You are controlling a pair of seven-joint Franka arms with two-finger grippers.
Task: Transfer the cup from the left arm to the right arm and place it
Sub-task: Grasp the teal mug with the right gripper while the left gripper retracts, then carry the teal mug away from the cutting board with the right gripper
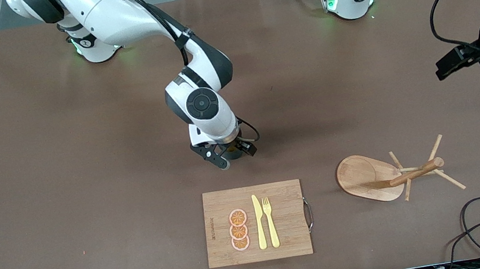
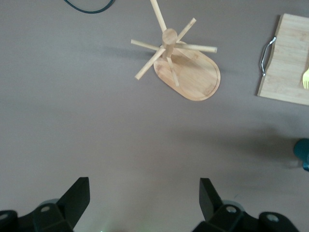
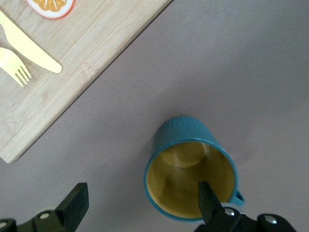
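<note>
Bench (image 1: 60, 182): brown mat, carrying a bamboo cutting board (image 1: 285, 238) with orange slices (image 1: 239, 230), a yellow knife (image 1: 259, 223) and fork (image 1: 270, 221). A wooden peg stand (image 1: 372, 177) sits at the board's 3 o'clock, toward the left arm's end.

Right gripper (image 3: 140, 205): jaws spread wide, holding nothing, hanging low over the cup (image 3: 190, 166), at the board's 12 o'clock in the front view. One finger (image 3: 208, 200) points into the cup's mouth, the other stands outside the wall.

Left gripper (image 2: 145, 200): wide open, empty, waiting over bare bench near the left arm's end.

Cup: upright on the bench, farther from the front camera than the board, mostly hidden under the right gripper there.

Handling (judgement): small, rigid, probably light; the glossy ribbed wall may slip. Pinch the rim wall, one finger inside and one outside, clear of the handle (image 3: 237, 198).
</note>
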